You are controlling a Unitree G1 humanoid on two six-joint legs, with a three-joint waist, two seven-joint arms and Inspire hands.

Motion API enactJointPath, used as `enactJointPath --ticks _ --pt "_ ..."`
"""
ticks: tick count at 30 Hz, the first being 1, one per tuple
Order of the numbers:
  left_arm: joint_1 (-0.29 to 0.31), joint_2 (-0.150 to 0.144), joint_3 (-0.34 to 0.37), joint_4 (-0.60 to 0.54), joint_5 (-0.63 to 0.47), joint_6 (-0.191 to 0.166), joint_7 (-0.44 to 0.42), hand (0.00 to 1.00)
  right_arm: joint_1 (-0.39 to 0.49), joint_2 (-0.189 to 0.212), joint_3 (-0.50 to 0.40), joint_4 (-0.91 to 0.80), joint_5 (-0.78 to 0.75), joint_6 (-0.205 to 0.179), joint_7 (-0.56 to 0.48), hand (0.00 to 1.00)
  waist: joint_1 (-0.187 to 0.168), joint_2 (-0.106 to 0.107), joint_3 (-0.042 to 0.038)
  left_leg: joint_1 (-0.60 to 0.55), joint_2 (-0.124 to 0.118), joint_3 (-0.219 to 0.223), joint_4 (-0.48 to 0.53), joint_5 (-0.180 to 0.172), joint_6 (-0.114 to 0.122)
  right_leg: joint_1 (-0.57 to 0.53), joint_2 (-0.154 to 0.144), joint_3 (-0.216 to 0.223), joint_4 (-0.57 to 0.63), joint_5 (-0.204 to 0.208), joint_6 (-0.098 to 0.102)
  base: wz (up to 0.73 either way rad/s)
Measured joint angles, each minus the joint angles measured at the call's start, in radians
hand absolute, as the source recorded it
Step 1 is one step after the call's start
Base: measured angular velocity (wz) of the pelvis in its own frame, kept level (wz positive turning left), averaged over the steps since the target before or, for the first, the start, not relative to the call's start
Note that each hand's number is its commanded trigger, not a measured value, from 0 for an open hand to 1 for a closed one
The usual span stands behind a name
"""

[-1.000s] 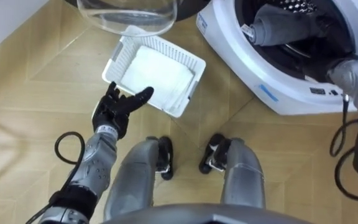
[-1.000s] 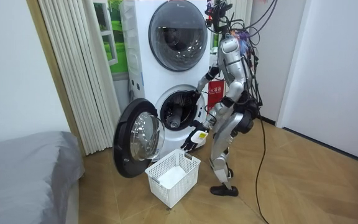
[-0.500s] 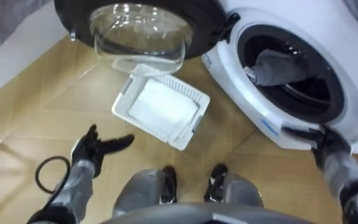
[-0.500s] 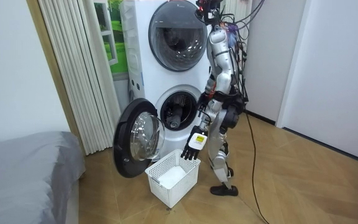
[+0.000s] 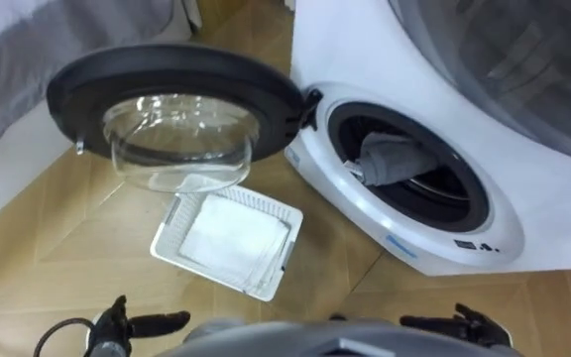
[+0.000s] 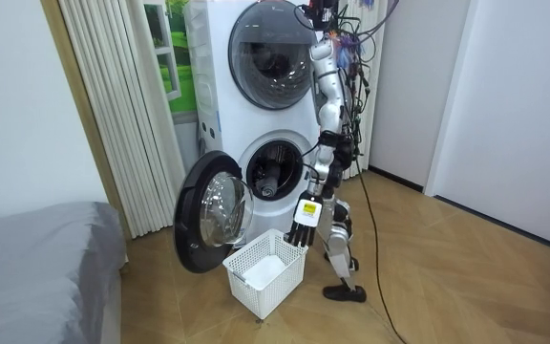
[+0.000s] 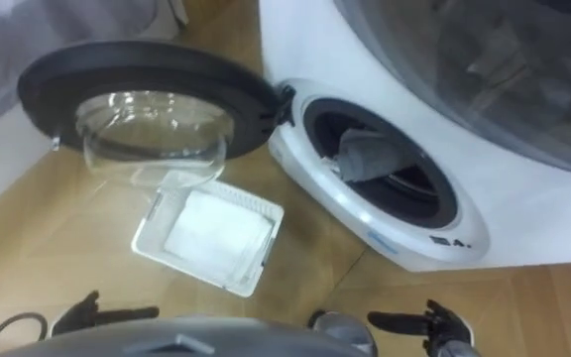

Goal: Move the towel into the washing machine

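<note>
Up straight now vs 1 s ago, when I was bent low w/ my right arm reaching at the drum mouth and my left hand beside the basket. The view has risen w/ me, so the whole open door point(image 5: 171, 74) of the washing machine point(image 5: 523, 213) shows now. My left hand point(image 5: 132, 325) has come off the basket side and hangs low at the bottom edge, fingers straight and spread, nothing in them. My right hand point(image 5: 459, 325) is out of the drum area, low on the other side, fingers also stretched flat, holding nothing. The basket point(image 5: 231, 238) hasn't moved: white, empty, standing on the wood floor, just below the door glass and beside the drum mouth. The grey towel point(image 5: 390, 162) sits in the drum opening as before. In the room view I stand upright to the right of the basket, 1 hand hanging over the basket's far rim.
</note>
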Motion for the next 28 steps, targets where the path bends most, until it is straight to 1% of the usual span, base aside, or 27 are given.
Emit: enactJointPath --ticks 2,4,5,6,8,9,10,11,12,13,14,15,16,17,18,19,20,21,22,23,24,25,26,27,28 --pt "0.0 -0.008 0.005 0.021 0.001 0.007 0.001 0.0 0.015 0.005 0.004 -0.031 -0.04 0.002 0.002 0.0 0.007 0.002 0.0003 0.021 0.0 -0.001 -0.01 0.005 -0.007 0.01 0.008 0.022 0.001 0.0 0.0 -0.14" --pt "0.0 -0.02 0.011 0.039 0.001 0.014 0.002 0.0 0.015 0.017 0.004 -0.036 -0.053 0.0 0.012 0.0 0.004 0.001 0.003 0.035 0.002 -0.004 -0.011 0.005 -0.007 0.025 0.013 0.024 -0.004 0.0 0.0 -0.18" --pt "0.001 -0.025 0.016 0.045 0.001 0.015 0.003 0.0 0.015 0.022 0.003 -0.035 -0.056 -0.001 0.017 0.0 0.004 -0.001 0.0025 0.04 0.003 -0.007 -0.011 0.005 -0.007 0.033 0.014 0.024 -0.008 0.0 0.0 -0.08" --pt "0.001 -0.034 0.025 0.05 0.001 0.016 0.006 0.0 0.017 0.03 0.001 -0.032 -0.056 0.0 0.025 0.0 0.0 -0.008 0.004 0.051 0.003 -0.008 -0.011 0.005 -0.007 0.048 0.016 0.024 -0.017 -0.001 -0.001 0.0" --pt "0.001 -0.049 0.052 0.054 0.001 0.018 0.009 0.0 0.02 0.036 0.001 -0.025 -0.056 0.001 0.038 0.0 -0.001 -0.015 0.0042 0.069 0.011 -0.008 -0.013 0.005 -0.007 0.063 0.023 0.025 -0.016 -0.001 -0.002 -0.05" --pt "0.001 -0.051 0.062 0.056 0.001 0.022 0.009 0.0 0.02 0.039 0.001 -0.023 -0.056 0.002 0.042 0.0 -0.001 -0.018 0.003 0.072 0.012 -0.008 -0.013 0.005 -0.007 0.065 0.025 0.025 -0.016 -0.001 -0.002 -0.07" --pt "0.001 -0.053 0.085 0.056 0.004 0.027 0.009 0.0 0.021 0.046 -0.001 -0.022 -0.058 0.002 0.043 0.0 -0.001 -0.023 0.0051 0.082 0.015 -0.009 -0.013 0.005 -0.007 0.073 0.029 0.026 -0.016 -0.001 -0.002 -0.06" --pt "0.001 -0.054 0.096 0.061 0.004 0.037 0.013 0.0 0.022 0.052 -0.005 -0.019 -0.063 0.003 0.043 0.0 -0.002 -0.023 0.0043 0.091 0.017 -0.011 -0.012 0.005 -0.007 0.082 0.031 0.028 -0.016 -0.001 -0.002 -0.07" --pt "0.001 -0.055 0.104 0.061 0.004 0.042 0.014 0.0 0.022 0.055 -0.007 -0.018 -0.064 0.003 0.043 0.0 -0.003 -0.025 0.0051 0.098 0.018 -0.011 -0.012 0.005 -0.008 0.088 0.033 0.033 -0.016 -0.001 -0.002 -0.09" --pt "0.002 -0.056 0.114 0.061 0.003 0.052 0.015 0.0 0.025 0.059 -0.007 -0.017 -0.065 0.005 0.043 0.0 -0.004 -0.026 0.0052 0.104 0.019 -0.01 -0.002 0.005 -0.008 0.099 0.033 0.05 -0.017 0.0 -0.003 0.0" --pt "0.001 -0.054 0.127 0.063 -0.001 0.056 0.018 0.0 0.024 0.065 -0.007 -0.019 -0.065 0.01 0.043 0.0 -0.007 -0.044 0.0104 0.086 0.013 -0.005 0.068 0.003 -0.011 0.121 0.012 0.084 -0.024 0.006 -0.013 0.12" --pt "0.0 -0.051 0.133 0.061 -0.005 0.055 0.021 0.0 0.024 0.071 -0.007 -0.019 -0.066 0.012 0.043 0.0 -0.011 -0.064 0.0253 0.046 0.004 -0.007 0.123 -0.017 -0.028 0.135 -0.01 0.129 -0.034 0.009 -0.017 0.56" --pt "-0.013 -0.046 0.127 0.056 -0.004 0.053 0.025 0.0 0.032 0.074 -0.019 -0.018 -0.074 0.013 0.04 0.0 -0.023 -0.082 0.0164 -0.039 -0.023 -0.037 0.097 -0.019 -0.035 0.136 -0.038 0.201 -0.037 0.008 -0.017 1.0" --pt "-0.026 -0.045 0.116 0.029 0.008 0.055 0.027 0.0 0.044 0.081 -0.062 -0.006 -0.074 0.018 0.036 0.0 -0.025 -0.069 0.0116 -0.106 -0.027 -0.005 0.043 0.055 0.008 0.114 -0.057 0.194 -0.018 -0.008 0.004 0.8" --pt "-0.017 -0.047 0.114 0.019 0.016 0.053 0.035 0.0 0.044 0.084 -0.077 0.005 -0.074 0.025 0.03 0.0 -0.002 -0.079 0.0048 -0.093 -0.04 0.009 0.036 0.074 0.014 0.107 -0.069 0.186 -0.01 -0.017 0.019 0.17" --pt "-0.002 -0.052 0.117 0.021 0.029 0.055 0.049 0.0 0.035 0.077 -0.08 0.015 -0.075 0.031 0.029 0.0 0.026 -0.078 0.0067 -0.066 -0.041 0.02 0.03 0.076 0.017 0.113 -0.06 0.153 -0.017 -0.022 0.025 -0.51" --pt "-0.001 -0.051 0.122 0.023 0.042 0.063 0.055 0.0 0.034 0.075 -0.079 0.014 -0.079 0.033 0.03 0.0 0.039 -0.07 0.012 -0.049 -0.04 0.006 0.026 0.075 0.017 0.111 -0.048 0.15 -0.024 -0.026 0.02 -0.61" --pt "0.01 -0.051 0.126 0.03 0.071 0.08 0.063 0.0 0.032 0.076 -0.075 0.01 -0.083 0.032 0.031 0.0 0.048 -0.063 0.0134 -0.021 -0.032 -0.052 0.024 0.075 0.017 0.096 -0.012 0.147 -0.041 -0.019 0.002 -0.54" --pt "0.011 -0.047 0.137 0.036 0.092 0.095 0.065 0.0 0.023 0.077 -0.074 0.01 -0.086 0.04 0.029 0.0 0.049 -0.056 0.0152 0.001 -0.027 -0.084 0.017 0.075 0.016 0.069 0.021 0.141 -0.067 0.026 -0.024 -0.4" --pt "0.01 -0.05 0.146 0.039 0.098 0.1 0.063 0.0 0.016 0.076 -0.074 0.01 -0.086 0.047 0.029 0.0 0.046 -0.056 0.0184 0.01 -0.03 -0.083 0.01 0.073 0.013 0.055 0.028 0.128 -0.067 0.048 -0.05 0.0" --pt "0.013 -0.064 0.153 0.045 0.105 0.103 0.062 0.0 0.017 0.073 -0.076 0.011 -0.086 0.055 0.029 0.0 0.021 -0.043 0.0088 0.034 -0.025 -0.08 -0.008 0.069 0.008 0.065 0.028 0.109 -0.043 0.048 -0.046 0.27" --pt "-0.004 -0.066 0.153 0.045 0.11 0.103 0.062 0.0 0.009 0.074 -0.076 0.011 -0.087 0.063 0.032 0.0 0.005 -0.04 0.0109 0.051 -0.024 -0.073 -0.026 0.069 0.007 0.077 0.032 0.107 -0.041 0.04 -0.047 0.3" --pt "-0.02 -0.065 0.158 0.044 0.111 0.102 0.062 0.0 -0.005 0.073 -0.076 0.012 -0.092 0.072 0.034 0.0 0.003 -0.039 0.0088 0.055 -0.02 -0.071 -0.033 0.067 0.004 0.077 0.036 0.106 -0.039 0.036 -0.052 0.11" --pt "-0.028 -0.065 0.162 0.043 0.111 0.102 0.063 0.0 -0.01 0.073 -0.076 0.011 -0.097 0.078 0.036 0.0 0.003 -0.04 0.01 0.056 -0.019 -0.071 -0.034 0.066 0.003 0.076 0.038 0.106 -0.038 0.035 -0.053 -0.04" --pt "-0.036 -0.064 0.163 0.042 0.111 0.102 0.063 0.0 -0.014 0.072 -0.076 0.011 -0.099 0.088 0.044 0.0 0.001 -0.039 0.0106 0.061 -0.015 -0.071 -0.036 0.062 -0.003 0.076 0.042 0.106 -0.032 0.032 -0.056 -0.04"
